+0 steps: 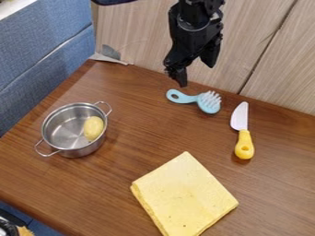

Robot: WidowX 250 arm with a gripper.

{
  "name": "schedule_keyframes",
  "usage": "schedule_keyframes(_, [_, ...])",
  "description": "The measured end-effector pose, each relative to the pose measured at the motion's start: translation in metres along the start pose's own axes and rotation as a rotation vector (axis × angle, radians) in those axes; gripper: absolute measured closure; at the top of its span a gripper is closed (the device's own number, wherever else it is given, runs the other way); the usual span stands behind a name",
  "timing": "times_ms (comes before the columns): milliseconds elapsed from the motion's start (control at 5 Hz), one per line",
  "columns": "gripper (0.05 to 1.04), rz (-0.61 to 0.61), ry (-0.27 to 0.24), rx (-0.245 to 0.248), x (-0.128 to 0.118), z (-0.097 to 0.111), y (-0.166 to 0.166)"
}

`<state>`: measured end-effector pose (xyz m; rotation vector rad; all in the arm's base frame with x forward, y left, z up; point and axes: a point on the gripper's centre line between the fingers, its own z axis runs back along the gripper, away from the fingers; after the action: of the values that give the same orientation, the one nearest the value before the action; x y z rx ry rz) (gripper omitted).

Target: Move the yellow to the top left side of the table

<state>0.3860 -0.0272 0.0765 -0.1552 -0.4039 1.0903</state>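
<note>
1. Black and hanging from the top edge of the view, the hand [197, 74] has its jaws spread, with nothing pinched between them. It is just behind the brush and well apart from the cloth.
2. By "the yellow" the task most likely means the folded yellow cloth [184, 196], a thick, flat square lying askew at the bottom centre of the brown wooden surface [80, 184].
3. As I judge it, the task stands at its start: the cloth is at the near side, ungrasped, and far from the top left. Reaching it, gripping an edge or fold, carrying it over and letting go are all left to do.
4. To the cloth's upper right lies a toy knife with a white blade and a yellow handle [243, 143]; its handle makes "the yellow" a little less certain.
5. To the cloth's upper left stands a round, shiny metal pot with two loop handles [64, 126], holding a smooth, yellow, oval piece [93, 128] by its right wall. That piece could also fit the wording.
6. Farther back is a light blue brush with white bristles [208, 103].
7. No brand, label or writing can be read on any of these.
</note>
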Motion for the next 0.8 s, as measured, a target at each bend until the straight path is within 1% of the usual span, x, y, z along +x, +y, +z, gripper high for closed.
schedule_keyframes(200, [0.082, 0.001, 0.013, 0.037, -0.004, -0.01, 0.006])
schedule_keyframes(400, [0.082, -0.074, 0.045, 0.084, -0.035, -0.004, -0.001])
schedule_keyframes(600, [0.082, -0.128, 0.046, 0.113, -0.065, 0.008, 0.006])
schedule_keyframes(800, [0.082, -0.185, 0.043, 0.141, -0.089, 0.022, 0.027])
